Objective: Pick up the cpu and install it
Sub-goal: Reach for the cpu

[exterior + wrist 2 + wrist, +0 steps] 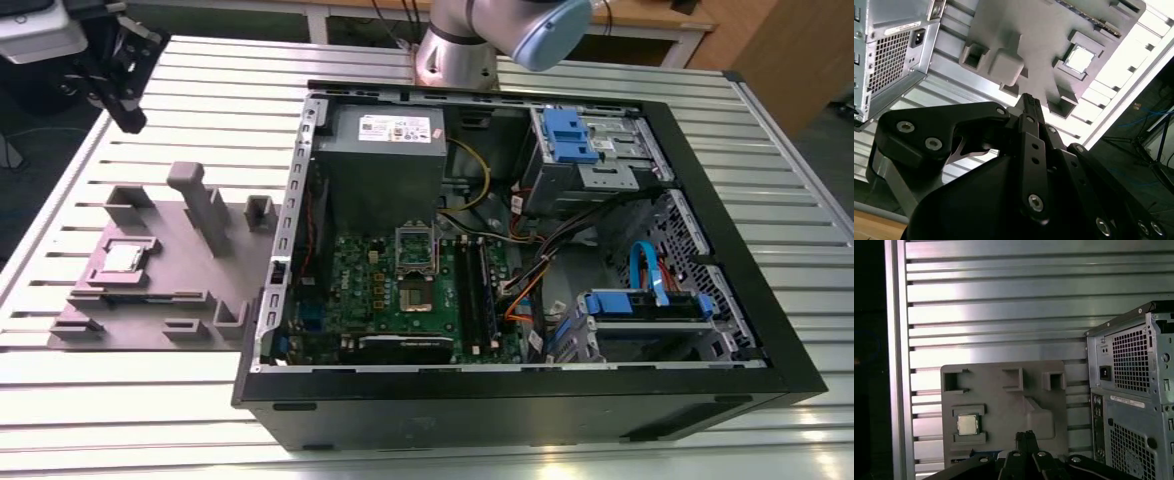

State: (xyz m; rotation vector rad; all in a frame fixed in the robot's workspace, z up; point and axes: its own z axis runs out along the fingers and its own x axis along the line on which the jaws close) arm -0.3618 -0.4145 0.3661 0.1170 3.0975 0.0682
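Where the ribbed silver aluminium surface [200, 95] fills the scene, wooden furniture [774, 50] edges the room on its far side. One open black computer case [534, 405] lies toward the exterior view's right, with one green motherboard [380, 290] inside. One matte grey plastic tray [174, 290] lies just beside the case, on the exterior view's left. One small square silvery cpu [123, 258] sits in a recess of that tray. One black end effector [131, 120] hangs above the surface's far corner on that same side, well apart from the cpu. In the second wrist view its fingers [1029, 107] are pressed narrow together, holding nothing.
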